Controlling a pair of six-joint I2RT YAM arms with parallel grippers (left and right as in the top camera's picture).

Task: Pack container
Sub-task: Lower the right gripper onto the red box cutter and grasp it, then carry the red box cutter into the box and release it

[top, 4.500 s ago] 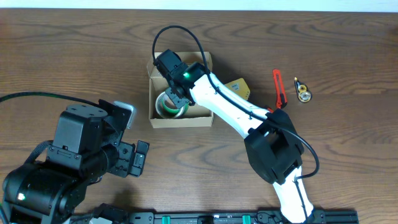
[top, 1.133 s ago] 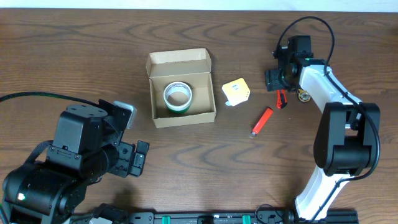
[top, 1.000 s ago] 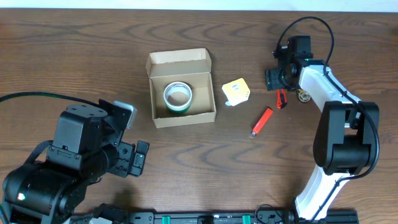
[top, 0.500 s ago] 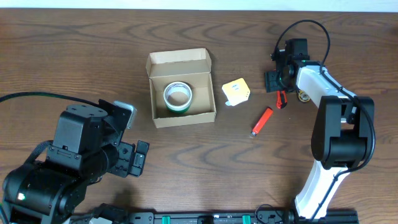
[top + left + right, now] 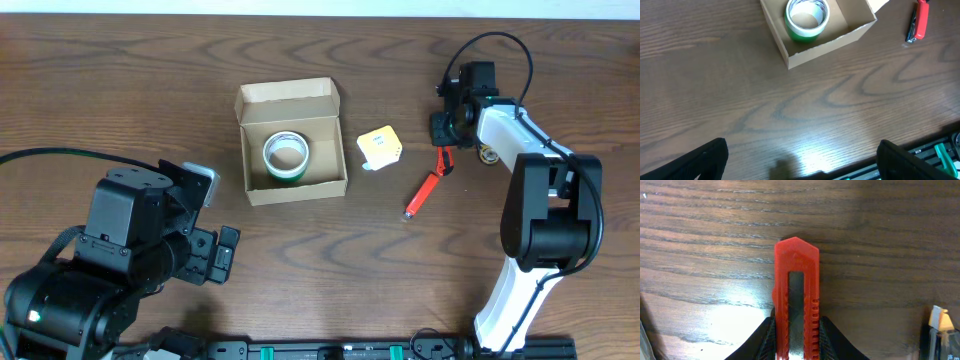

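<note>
Cutter [image 5: 810, 300] in its grip, your right gripper [image 5: 796, 329] is pinching the red tool at the overhead frame's upper right, seemingly bringing it to the container [image 5: 295, 190], which is sitting open at upper centre, holding a green tape roll [image 5: 284, 155]. Your left gripper [image 5: 800, 160] is waiting, jaws spread, over the dark woodgrain table [image 5: 120, 80].
</note>
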